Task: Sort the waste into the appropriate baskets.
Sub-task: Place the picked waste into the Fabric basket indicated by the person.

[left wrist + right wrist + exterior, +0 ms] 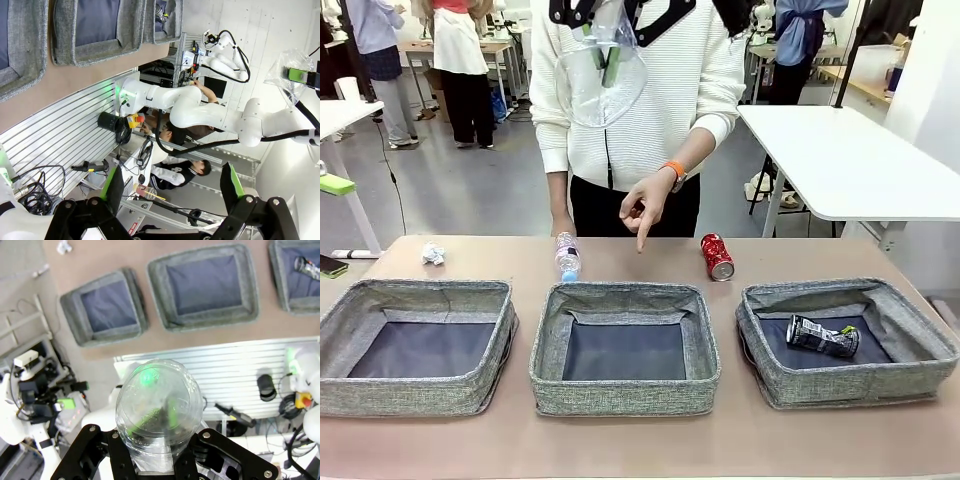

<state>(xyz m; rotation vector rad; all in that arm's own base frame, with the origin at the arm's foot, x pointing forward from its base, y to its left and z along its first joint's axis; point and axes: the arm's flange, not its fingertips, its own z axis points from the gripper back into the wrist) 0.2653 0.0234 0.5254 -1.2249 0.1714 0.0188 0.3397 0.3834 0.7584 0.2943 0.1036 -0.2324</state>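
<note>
Three baskets sit in a row at the near edge of the table point(620, 450). From left to right, the left basket point(410, 398) and middle basket point(625, 398) are empty, and the right basket point(850, 388) holds a crushed can point(822, 337). Beyond them, again left to right, a paper ball point(433, 254), a bottle point(567, 257) lying just behind the middle basket, and a red can point(717, 257) are seen on the bare table. A person's hand point(645, 200) is pointed down at the table between the bottle and the red can. High above it, in front of the person's chest, a clear cup point(630, 92) is clamped in the right gripper point(604, 55).

Trouble is judged likeliest with the cup — thin and slick, it could be crushed by the squeeze or slid out of the pads on the way down. Released from this height, it could be bounced off a soft wall onto the table. It could also be dropped beside the crushed can, where it may not belong. The person's hand lies under the likely path and could be struck.

The right arm is held high with its gripper aimed down, so all three baskets are seen well below it in the right wrist view. The left gripper point(171, 187) is spread wide with nothing between its fingers. It is held well apart from the baskets and rolled, so that they are seen along the top edge of the left wrist view.
</note>
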